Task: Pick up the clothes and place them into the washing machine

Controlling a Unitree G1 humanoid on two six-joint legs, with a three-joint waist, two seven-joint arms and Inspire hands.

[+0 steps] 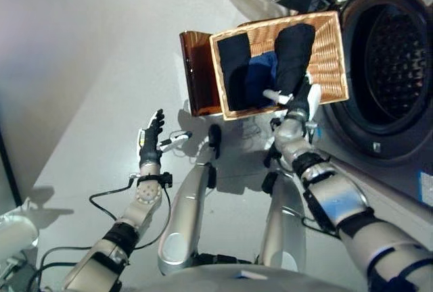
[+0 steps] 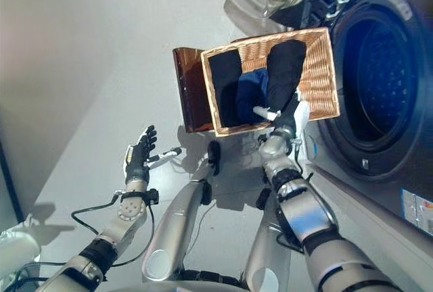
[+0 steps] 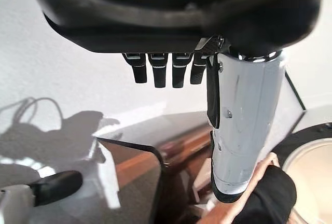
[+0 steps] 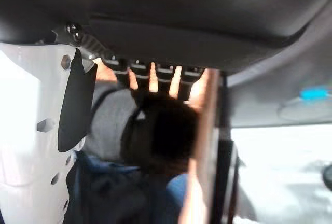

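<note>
Clothes, black and dark blue garments [image 1: 260, 76], are heaped inside a rectangular woven wicker basket [image 1: 331, 62] that stands on a glossy brown stand just beside the front-loading washing machine [image 1: 399, 136], whose round drum opening [image 1: 396, 62] is uncovered. A brown translucent panel [image 1: 196, 69] is seen against the basket's left side. The right hand [image 1: 298, 99] is placed at the basket's near rim, touching a black garment [image 1: 294, 55] draped there; its fingers are not closed on the cloth. The left hand [image 1: 150, 136] is held over the floor, well apart from the basket, with fingers straight and spread, nothing in it.
</note>
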